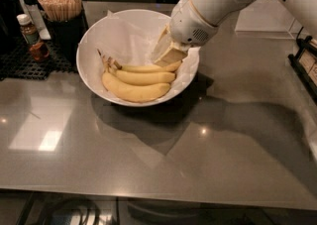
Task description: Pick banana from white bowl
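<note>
Hovering inside the white bowl (85, 55), the gripper (168, 55) meets the banana (148, 68) at its tip (grip state indeterminable); advise centring on that fruit alone.

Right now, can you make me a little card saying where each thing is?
gripper: down in the white bowl, at the bananas' right ends
banana: yellow, farthest of a joined bunch of three, lying in the bowl
other two bananas: right beside it, nearer the camera
wooden sticks: upright in a dark cup, left of the bowl
small bottle: far left, on a black mat
</note>
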Motion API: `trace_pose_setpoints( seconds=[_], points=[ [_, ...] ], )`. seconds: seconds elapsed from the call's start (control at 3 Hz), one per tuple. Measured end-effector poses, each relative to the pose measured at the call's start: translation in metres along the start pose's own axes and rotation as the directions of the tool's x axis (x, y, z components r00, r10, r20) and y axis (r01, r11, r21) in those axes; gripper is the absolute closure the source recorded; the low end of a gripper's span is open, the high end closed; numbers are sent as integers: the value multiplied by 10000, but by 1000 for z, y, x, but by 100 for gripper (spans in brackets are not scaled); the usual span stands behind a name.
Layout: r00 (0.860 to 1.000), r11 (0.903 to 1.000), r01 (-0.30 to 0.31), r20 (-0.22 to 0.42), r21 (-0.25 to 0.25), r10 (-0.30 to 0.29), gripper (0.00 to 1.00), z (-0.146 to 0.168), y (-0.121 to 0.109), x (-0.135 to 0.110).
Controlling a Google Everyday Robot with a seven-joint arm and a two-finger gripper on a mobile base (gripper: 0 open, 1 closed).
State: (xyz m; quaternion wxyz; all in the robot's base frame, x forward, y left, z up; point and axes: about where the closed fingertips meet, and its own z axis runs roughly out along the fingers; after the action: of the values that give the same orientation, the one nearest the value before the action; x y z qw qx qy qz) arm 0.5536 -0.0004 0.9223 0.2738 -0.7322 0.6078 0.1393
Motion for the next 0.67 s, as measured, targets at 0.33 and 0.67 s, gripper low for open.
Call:
trace_pose_setpoints(
  seconds=[0.33, 0.67],
  points=[
    [10000, 10000, 0, 0, 0, 0, 58, 0, 0, 0],
    [10000, 10000, 1, 1, 0, -1, 32, 0, 0, 0]
  ],
)
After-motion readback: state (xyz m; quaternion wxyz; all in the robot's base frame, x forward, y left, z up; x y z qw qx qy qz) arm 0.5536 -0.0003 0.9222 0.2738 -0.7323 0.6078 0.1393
